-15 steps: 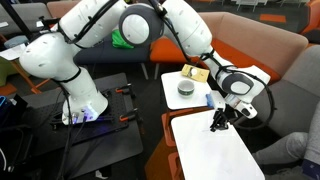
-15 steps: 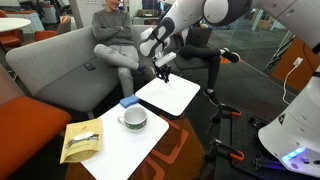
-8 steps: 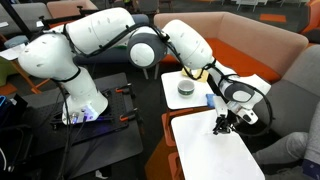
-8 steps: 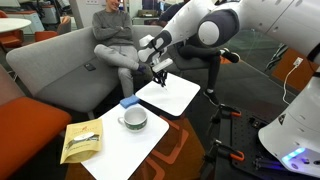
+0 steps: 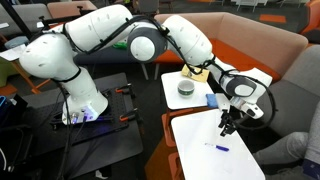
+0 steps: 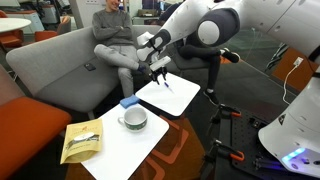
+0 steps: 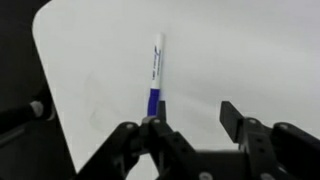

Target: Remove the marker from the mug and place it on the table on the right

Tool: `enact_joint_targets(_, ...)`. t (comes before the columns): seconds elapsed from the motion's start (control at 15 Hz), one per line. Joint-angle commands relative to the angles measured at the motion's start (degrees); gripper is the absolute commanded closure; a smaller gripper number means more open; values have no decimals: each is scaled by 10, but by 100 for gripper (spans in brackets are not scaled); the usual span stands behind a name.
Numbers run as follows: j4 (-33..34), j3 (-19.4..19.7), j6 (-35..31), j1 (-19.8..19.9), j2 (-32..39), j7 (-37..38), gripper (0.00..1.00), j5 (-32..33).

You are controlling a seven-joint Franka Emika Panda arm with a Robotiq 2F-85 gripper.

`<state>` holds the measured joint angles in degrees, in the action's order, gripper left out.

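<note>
The marker, a thin white stick with a blue-purple end, lies flat on the white table. In both exterior views it is a small dark dash on that table. My gripper hangs just above it, open, with nothing between its fingers; the marker's blue end runs beside the left fingertip. From outside, the gripper hovers over the tabletop. The white mug stands on the neighbouring small table.
The small table also carries a yellowish flat object and a small blue item. A person sits on the grey sofa close behind the tables. The robot base stands on a dark cart.
The jaws have gone from shut to open and the marker has left them; it now lies on the table. The gripper has moved down slightly above it.
</note>
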<state>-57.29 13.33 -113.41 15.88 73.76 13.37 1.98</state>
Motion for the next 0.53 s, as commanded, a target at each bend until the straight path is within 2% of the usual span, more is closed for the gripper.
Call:
enact_joint_targets(0.0, -117, 17, -59, -37, -80, 33, 8, 13)
enact_joint_targets(0.07, -138, 21, -61, -47, -96, 39, 1, 13)
enact_joint_targets(0.13, -166, 22, -71, -56, -115, 42, 0, 13)
enact_joint_targets(0.47, -306, 38, -121, -100, -207, 68, 0, 15)
